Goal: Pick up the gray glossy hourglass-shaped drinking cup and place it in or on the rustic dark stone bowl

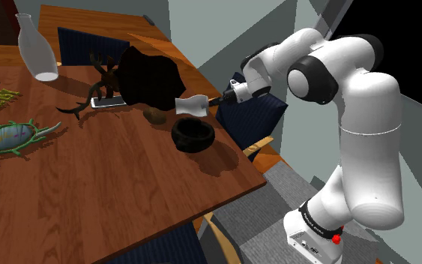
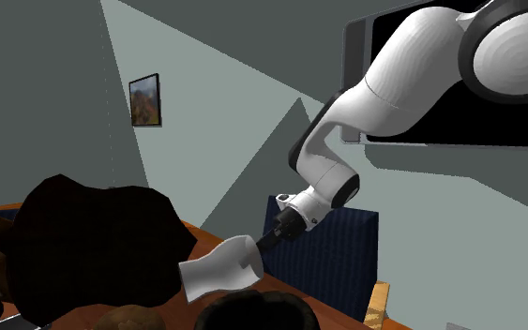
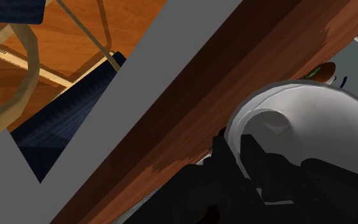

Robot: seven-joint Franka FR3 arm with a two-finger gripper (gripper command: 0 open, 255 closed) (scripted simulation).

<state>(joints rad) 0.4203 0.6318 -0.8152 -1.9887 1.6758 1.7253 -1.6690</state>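
The shoulder view looks down from high beside the stand [image 1: 265, 217] across the wooden table [image 1: 127, 187]; the second exterior view sits low and close, tilted up at the arm [image 2: 393, 84]; both share the pale cup [image 1: 193, 105] and dark bowl [image 1: 193, 136]; the wrist view hugs the cup's rim.

Cup [image 1: 192, 106] in the end effector [image 1: 212, 100] above bowl [image 1: 193, 136], bowl on table [image 1: 127, 187] near its edge, carafe [image 1: 35, 49] well apart

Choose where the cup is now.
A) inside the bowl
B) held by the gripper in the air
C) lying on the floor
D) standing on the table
B: the gripper clasps the cup by its rim, tipped sideways, clear of the table and close to the bowl.
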